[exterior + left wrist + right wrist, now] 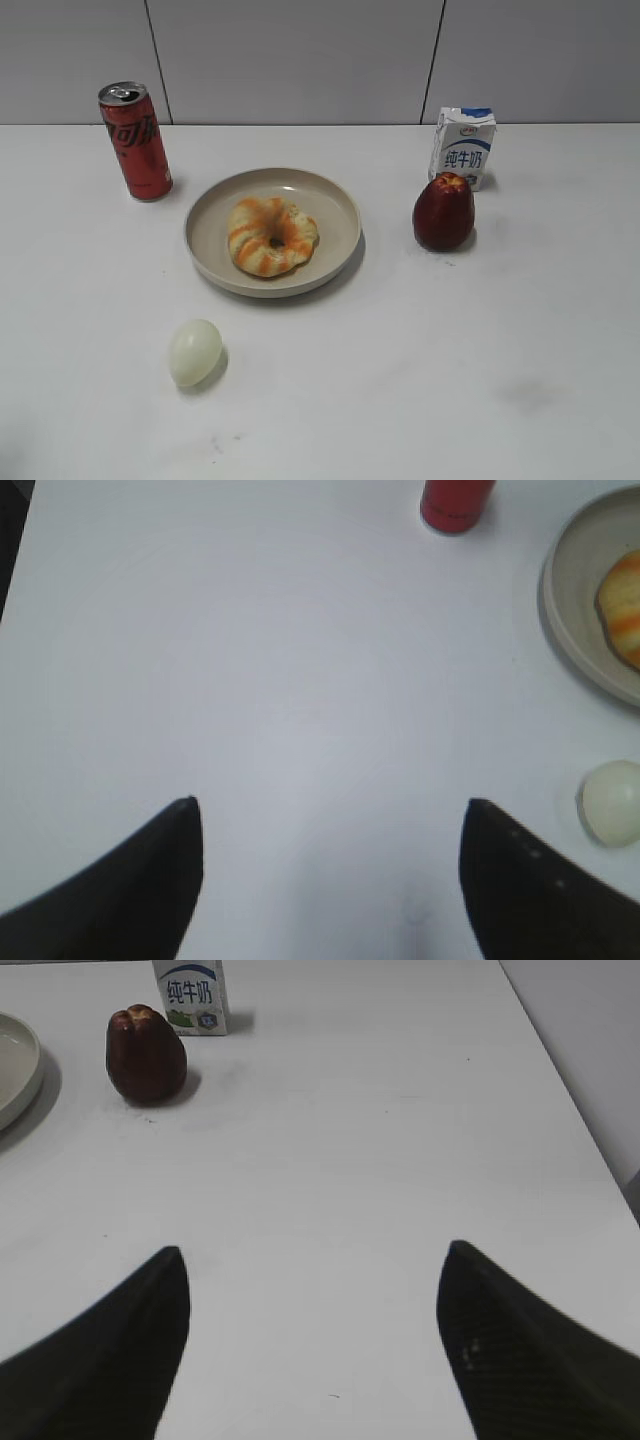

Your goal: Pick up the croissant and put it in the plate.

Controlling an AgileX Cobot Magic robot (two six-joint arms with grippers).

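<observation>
The croissant (271, 236), a ring-shaped pale tan pastry with orange stripes, lies inside the beige plate (335, 198) at the middle of the table. In the left wrist view the plate's rim (562, 610) and part of the croissant (625, 605) show at the right edge. The plate's edge also shows in the right wrist view (20, 1070). My left gripper (330, 805) is open and empty over bare table left of the plate. My right gripper (315, 1252) is open and empty over bare table right of it. Neither gripper shows in the exterior view.
A red cola can (135, 140) stands left of the plate. A pale egg (195, 351) lies in front of the plate. A dark red fruit (443, 211) and a small milk carton (463, 145) stand to the right. The table's right edge (580, 1110) is near my right gripper.
</observation>
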